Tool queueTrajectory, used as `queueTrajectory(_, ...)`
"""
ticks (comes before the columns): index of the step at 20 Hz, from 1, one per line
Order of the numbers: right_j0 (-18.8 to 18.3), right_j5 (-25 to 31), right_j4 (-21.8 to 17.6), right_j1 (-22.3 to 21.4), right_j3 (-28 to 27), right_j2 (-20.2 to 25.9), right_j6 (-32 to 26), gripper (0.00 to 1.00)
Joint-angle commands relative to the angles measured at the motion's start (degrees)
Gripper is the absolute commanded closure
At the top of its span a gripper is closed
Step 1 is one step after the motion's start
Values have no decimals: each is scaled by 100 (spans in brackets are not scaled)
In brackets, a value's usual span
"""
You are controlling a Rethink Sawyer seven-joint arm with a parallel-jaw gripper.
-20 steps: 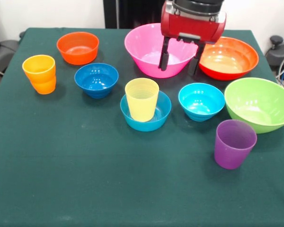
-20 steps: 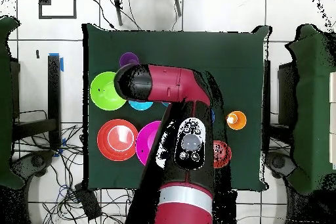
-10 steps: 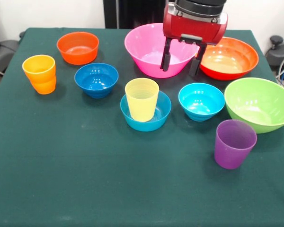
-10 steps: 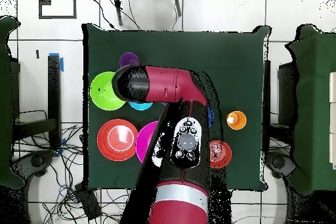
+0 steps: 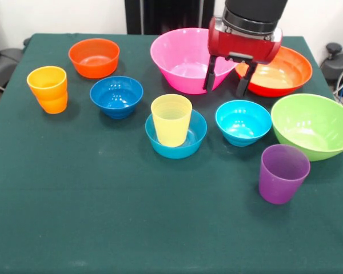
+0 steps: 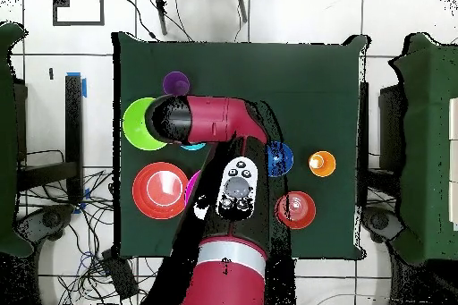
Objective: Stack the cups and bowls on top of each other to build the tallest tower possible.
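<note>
The yellow cup (image 5: 171, 120) stands upright in the mid-blue small bowl (image 5: 197, 136) at the table's middle. My gripper (image 5: 226, 88) is open and empty. It hangs between the pink large bowl (image 5: 180, 57) and the orange-red large bowl (image 5: 281, 71), just behind the cyan small bowl (image 5: 243, 121). The purple cup (image 5: 283, 173) stands in front of the lime green bowl (image 5: 313, 125). The orange cup (image 5: 48, 89), the dark blue bowl (image 5: 116, 96) and the orange-red small bowl (image 5: 94, 57) are at the left. In the overhead view the arm (image 6: 215, 122) hides the gripper, the yellow cup and its bowl.
The overhead view shows the purple cup (image 6: 175, 81), the green bowl (image 6: 134, 124), the orange-red large bowl (image 6: 159, 190), the dark blue bowl (image 6: 280, 157), the orange cup (image 6: 322, 163) and the orange-red small bowl (image 6: 296, 209). Green cloth covers the table (image 5: 103, 217).
My gripper has moved to the right in the front view, from over the pink bowl to the gap between it and the orange-red large bowl. It stays open. No cup or bowl has moved.
</note>
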Motion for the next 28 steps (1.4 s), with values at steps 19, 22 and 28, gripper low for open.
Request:
queueTrajectory(19, -44, -102, -92, 335, -98, 298, 625, 0)
queueTrajectory(22, -22, -41, -80, 338, -141, 289, 632, 0)
queueTrajectory(28, -4, -57, -69, 353, -126, 273, 676, 0)
